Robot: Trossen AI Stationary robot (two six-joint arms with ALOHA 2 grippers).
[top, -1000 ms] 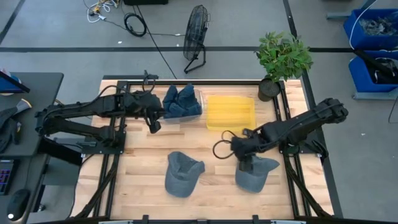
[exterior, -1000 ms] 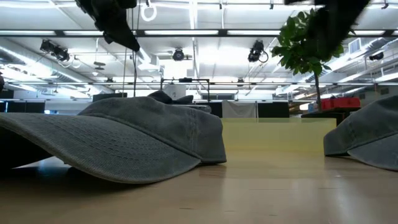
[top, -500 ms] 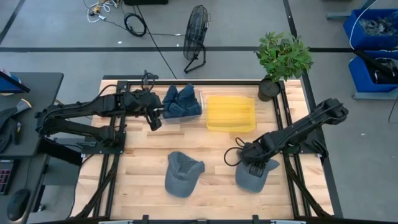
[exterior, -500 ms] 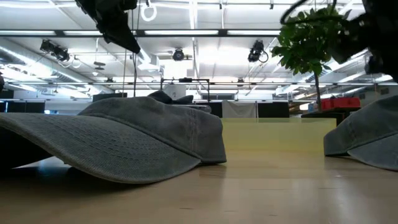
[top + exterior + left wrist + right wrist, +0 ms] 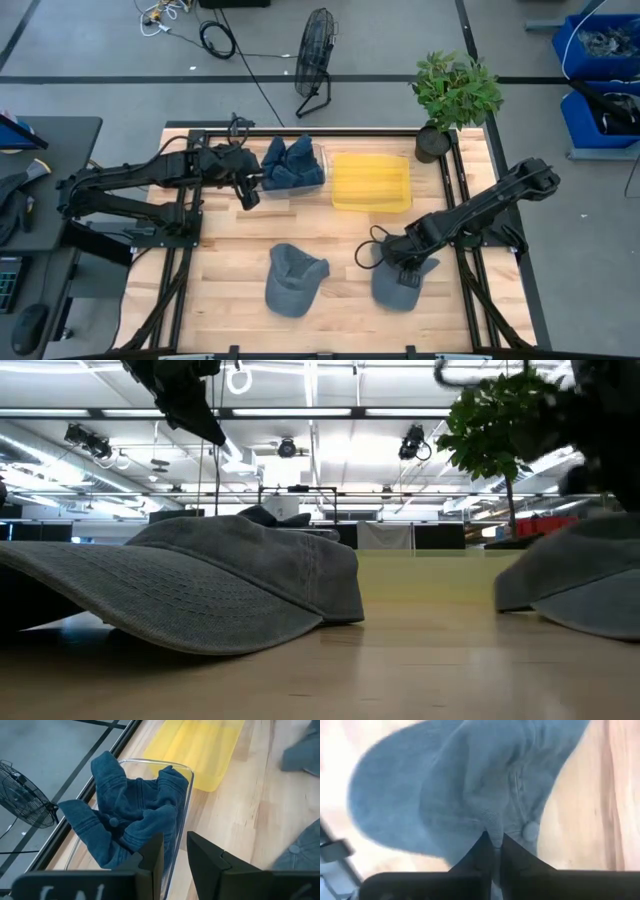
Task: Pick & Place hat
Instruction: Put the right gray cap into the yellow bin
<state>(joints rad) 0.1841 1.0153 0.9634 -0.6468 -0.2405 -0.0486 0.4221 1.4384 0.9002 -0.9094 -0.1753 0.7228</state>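
Two grey hats lie on the wooden table. One hat (image 5: pixel 292 280) (image 5: pixel 200 585) rests brim-down near the front middle, untouched. The other hat (image 5: pixel 393 290) (image 5: pixel 580 575) lies to its right with my right gripper (image 5: pixel 404 268) (image 5: pixel 493 851) shut on its crown. My left gripper (image 5: pixel 247 197) (image 5: pixel 175 854) hovers open at the near left corner of a clear bin (image 5: pixel 187 775) that holds blue hats (image 5: pixel 290 163) (image 5: pixel 130 815); nothing is between its fingers. My right gripper pinches a raised fold of the crown (image 5: pixel 492 827) between its two fingers (image 5: pixel 480 856), just beside the top button (image 5: pixel 532 831). The fingers come from above, slanting in from the table's right. The hat's lower edge (image 5: pixel 510 605) still lies on the table.
A yellow tray (image 5: pixel 370 180) (image 5: pixel 200 750) stands at the back middle, right of the clear bin. A potted plant (image 5: pixel 452 95) sits at the back right corner. Bare wood lies between the two grey hats and in front of the tray.
My right gripper has come down onto the right grey hat's crown. That hat has slid a little toward the table's left edge and its crown has bunched up under the fingers. The other hat has not moved.
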